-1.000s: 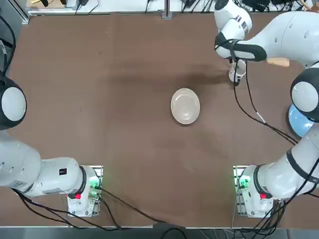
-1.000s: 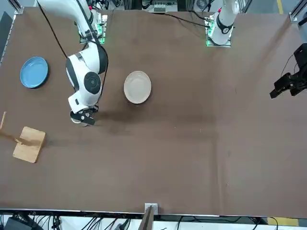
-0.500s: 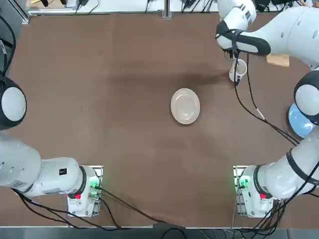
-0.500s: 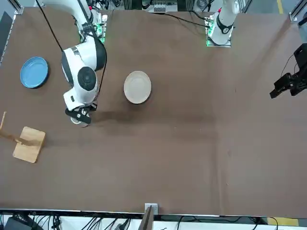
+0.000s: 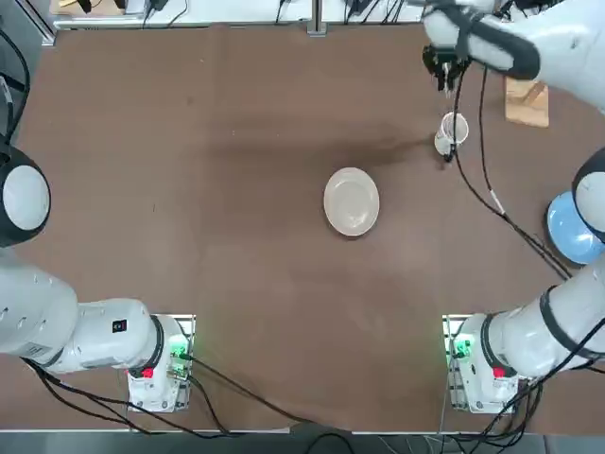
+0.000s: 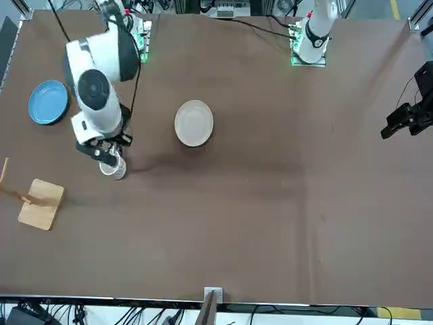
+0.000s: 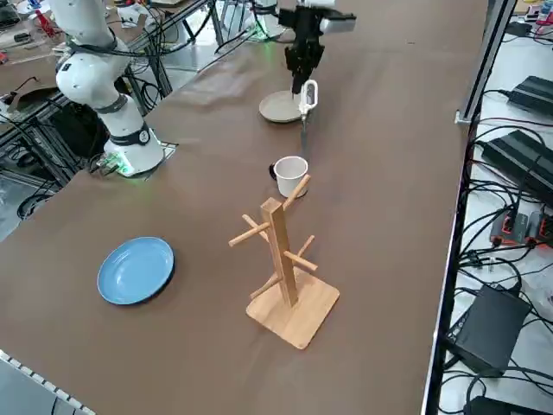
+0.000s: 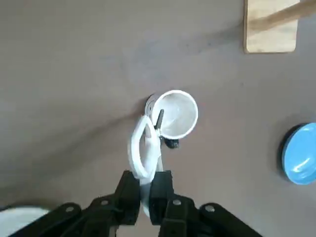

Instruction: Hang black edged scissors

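My right gripper [image 7: 299, 78] hangs in the air over the table, shut on the black edged scissors [image 7: 306, 97]. They dangle from the fingers, a pale loop handle uppermost and the dark tip pointing down. In the right wrist view the scissors [image 8: 142, 148] stick out from between the black fingers of the gripper [image 8: 144, 186], with the white mug [image 8: 177, 113] on the table just below their tip. The wooden peg rack [image 7: 280, 249] stands upright beyond the mug [image 7: 290, 175], apart from the gripper. From overhead the gripper [image 5: 442, 68] is near the table's far edge.
A beige plate [image 5: 352, 200] lies mid-table and a blue plate [image 5: 572, 232] sits at the right edge. The rack's square base [image 5: 527, 102] is at the far right corner. The arm's black cable [image 5: 477, 184] trails past the mug [image 5: 452, 130].
The right arm has risen and swung toward the far edge, lifting the scissors off and away from the mug. The mug and plates stay put.
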Controlling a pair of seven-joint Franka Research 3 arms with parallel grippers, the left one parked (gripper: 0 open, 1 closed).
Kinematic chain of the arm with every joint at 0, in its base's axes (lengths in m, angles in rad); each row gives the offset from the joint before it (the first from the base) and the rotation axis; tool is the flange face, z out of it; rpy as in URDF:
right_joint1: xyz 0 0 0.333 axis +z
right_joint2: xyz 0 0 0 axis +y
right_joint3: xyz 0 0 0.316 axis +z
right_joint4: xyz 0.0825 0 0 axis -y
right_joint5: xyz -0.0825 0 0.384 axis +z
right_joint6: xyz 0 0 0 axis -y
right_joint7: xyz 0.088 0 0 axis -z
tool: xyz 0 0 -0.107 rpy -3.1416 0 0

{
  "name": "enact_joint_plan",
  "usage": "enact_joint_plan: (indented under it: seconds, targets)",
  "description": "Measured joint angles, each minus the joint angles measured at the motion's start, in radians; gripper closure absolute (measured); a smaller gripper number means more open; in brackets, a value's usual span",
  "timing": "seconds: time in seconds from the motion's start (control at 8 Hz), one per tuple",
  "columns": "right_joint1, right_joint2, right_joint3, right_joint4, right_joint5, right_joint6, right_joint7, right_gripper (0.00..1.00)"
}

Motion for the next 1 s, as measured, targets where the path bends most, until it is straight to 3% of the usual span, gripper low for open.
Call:
enact_joint_plan:
  seconds: [0.5, 0.75, 1.0]
  targets:
    - [-0.069, -0.083, -0.18, 0.048, 0.196, 0.006, -0.231, 0.87]
    - [-0.133, -0.069, -0.218, 0.07, 0.299, 0.08, -0.264, 0.87]
    - [-0.215, -0.024, -0.23, 0.124, 0.37, 0.122, -0.316, 0.87]
